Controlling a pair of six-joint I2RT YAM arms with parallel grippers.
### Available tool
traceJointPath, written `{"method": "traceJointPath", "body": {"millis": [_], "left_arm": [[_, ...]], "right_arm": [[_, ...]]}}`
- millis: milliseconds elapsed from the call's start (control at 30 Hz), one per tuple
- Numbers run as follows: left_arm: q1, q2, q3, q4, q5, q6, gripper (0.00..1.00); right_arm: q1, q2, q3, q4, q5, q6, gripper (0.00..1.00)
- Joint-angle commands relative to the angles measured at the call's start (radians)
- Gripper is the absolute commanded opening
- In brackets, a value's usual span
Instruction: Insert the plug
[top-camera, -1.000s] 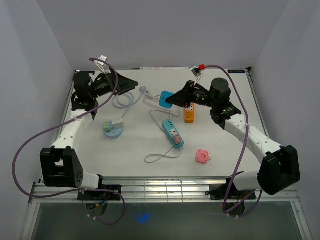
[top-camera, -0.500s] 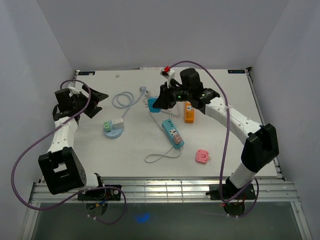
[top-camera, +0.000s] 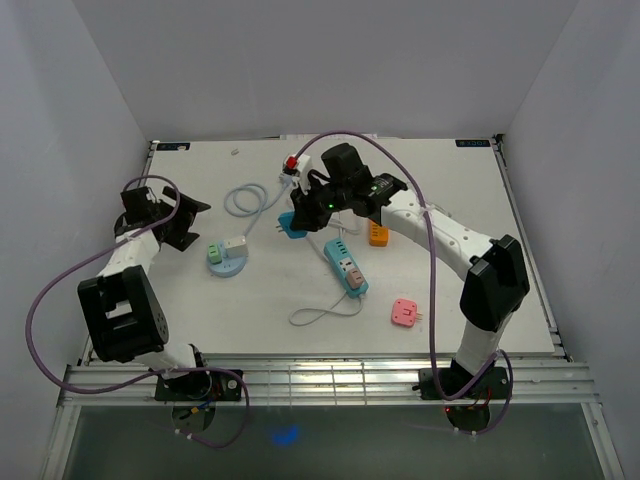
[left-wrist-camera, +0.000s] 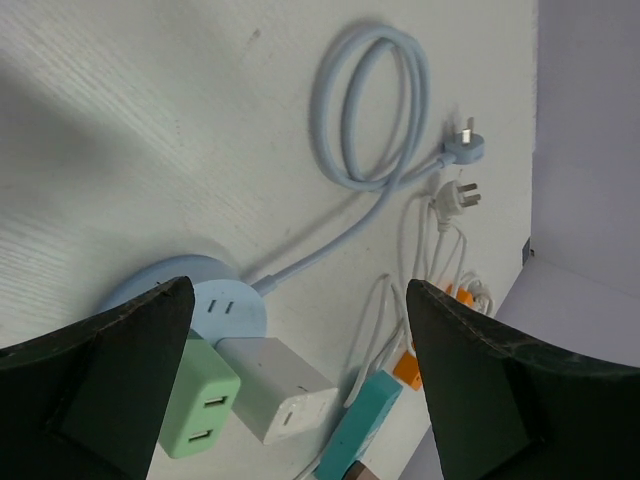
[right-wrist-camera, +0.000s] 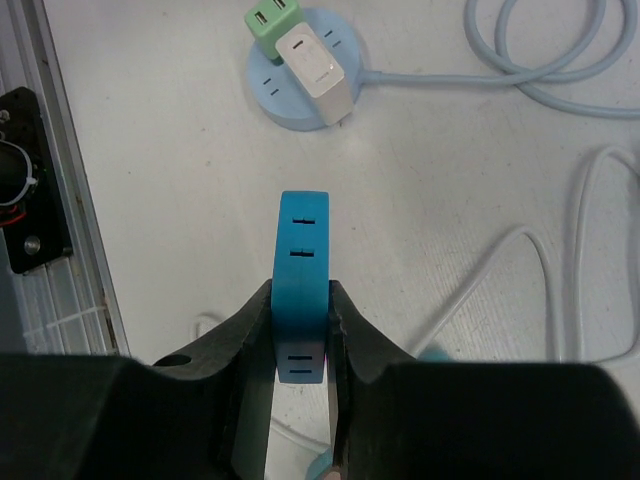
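Blue and slim, the adapter (right-wrist-camera: 303, 235) sits clamped edge-on between the fingers of my right gripper (right-wrist-camera: 302, 310). I see it over the white table (right-wrist-camera: 160, 180), near the round pale-blue socket base (right-wrist-camera: 272, 95), which carries a white plug (right-wrist-camera: 318, 68) and a green plug (right-wrist-camera: 272, 17). My left gripper (left-wrist-camera: 300, 320) has its jaws spread wide, holding nothing, at the table's left side near that base.

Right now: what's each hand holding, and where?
Right hand pinches the blue socket block by its flat sides, near one end. Left hand: open, empty.
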Motion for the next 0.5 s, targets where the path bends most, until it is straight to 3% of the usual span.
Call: {"method": "traceJointPath", "body": {"millis": [0, 233, 467], "left_arm": [[0.000, 0.036, -0.050, 0.080, -0.034, -0.067, 0.98], [-0.089, 0.149, -0.050, 0.121, -0.084, -0.094, 0.98], [-0.178, 0.198, -0.108, 0.246, -0.032, -0.114, 0.98]], "right_arm": [[0.022, 0.013, 0.061, -0.057, 0.035, -0.097, 0.08], [0.024, 0.013, 0.081, -0.078, 0.045, -0.135, 0.08], [0.045, 0.061, 0.155, -0.222, 0.043, -0.288, 0.08]]}}
